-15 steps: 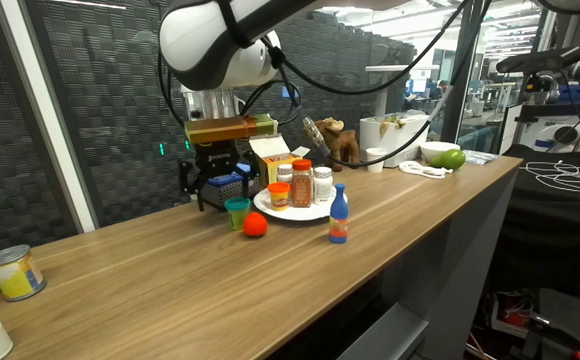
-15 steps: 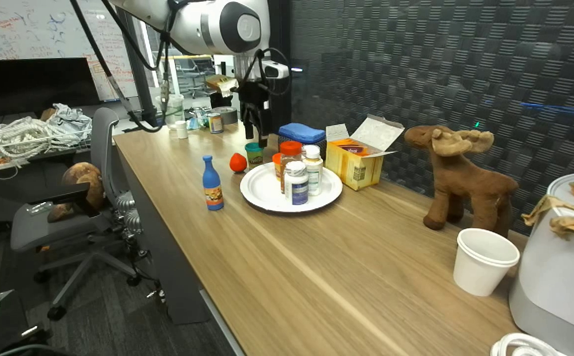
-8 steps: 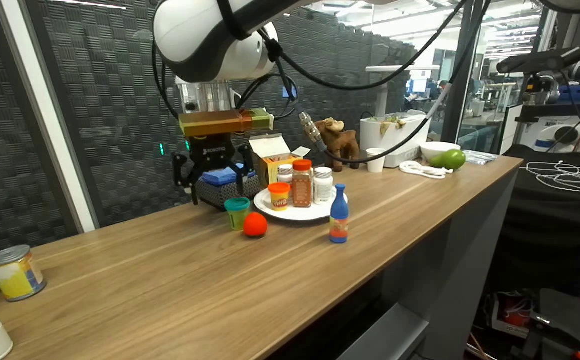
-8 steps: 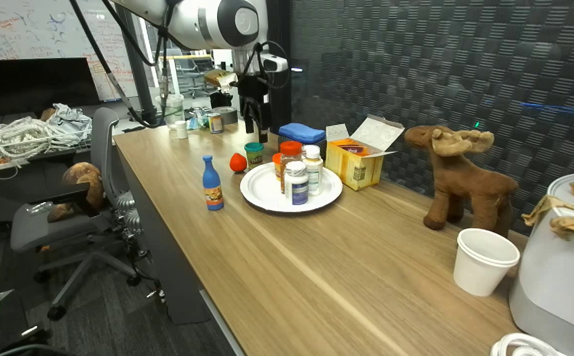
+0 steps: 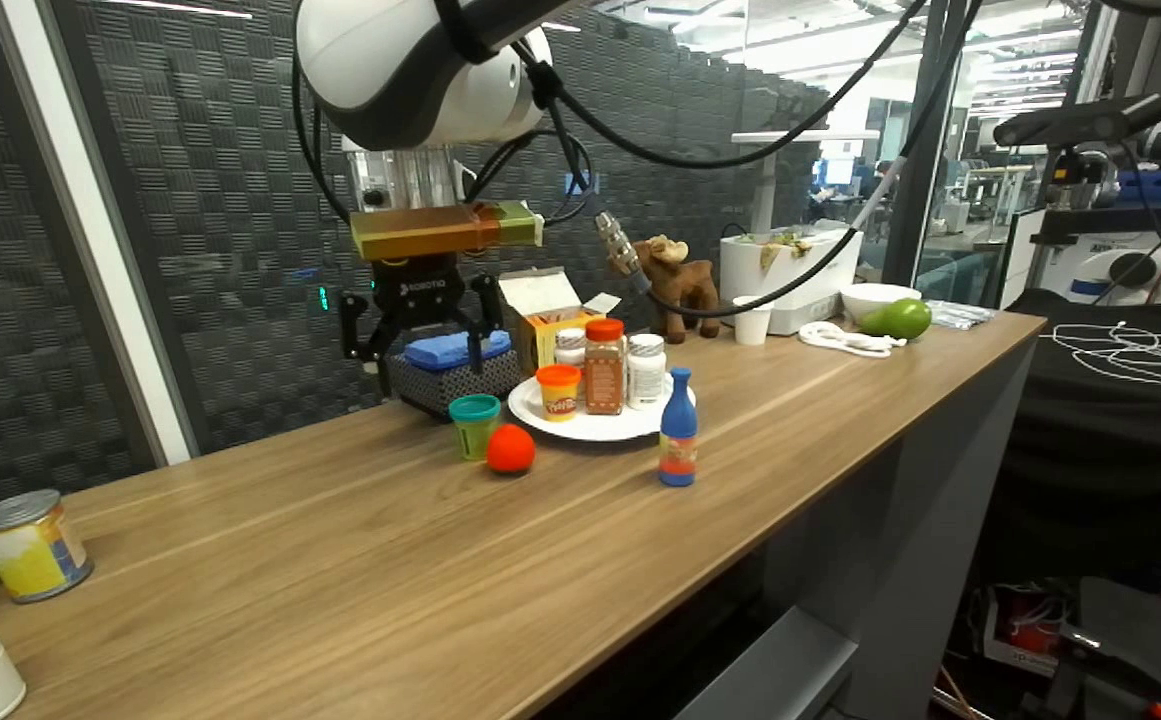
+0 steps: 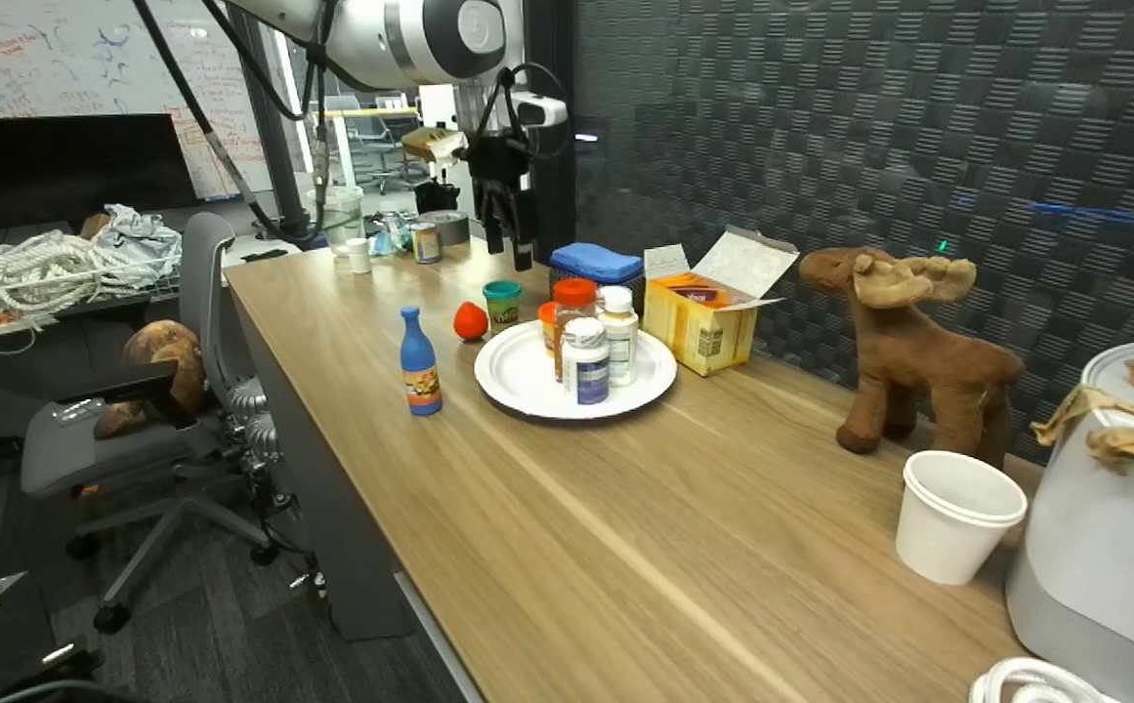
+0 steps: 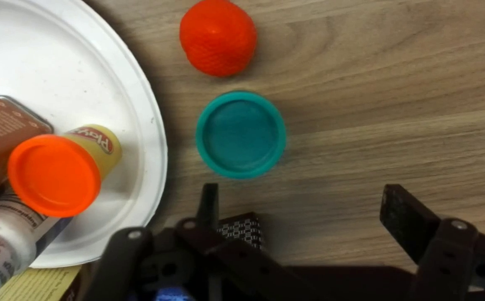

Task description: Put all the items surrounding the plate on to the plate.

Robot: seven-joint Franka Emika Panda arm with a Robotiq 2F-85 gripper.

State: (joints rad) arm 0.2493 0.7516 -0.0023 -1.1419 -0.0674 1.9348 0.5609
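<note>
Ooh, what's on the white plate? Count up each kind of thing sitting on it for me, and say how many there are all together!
Play-Doh tub with an orange lid: 1
Jar with a red lid: 1
White bottles: 2
Total on the plate: 4

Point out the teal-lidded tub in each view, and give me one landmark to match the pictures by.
In an exterior view: the teal-lidded tub is a little left of and below centre, the white plate to its right.
In an exterior view: the teal-lidded tub is slightly left of and above centre, the white plate to its lower right.
Wrist view: the teal-lidded tub is about mid-picture, seen from above, the white plate to its left.
Shared landmark: the white plate.
</note>
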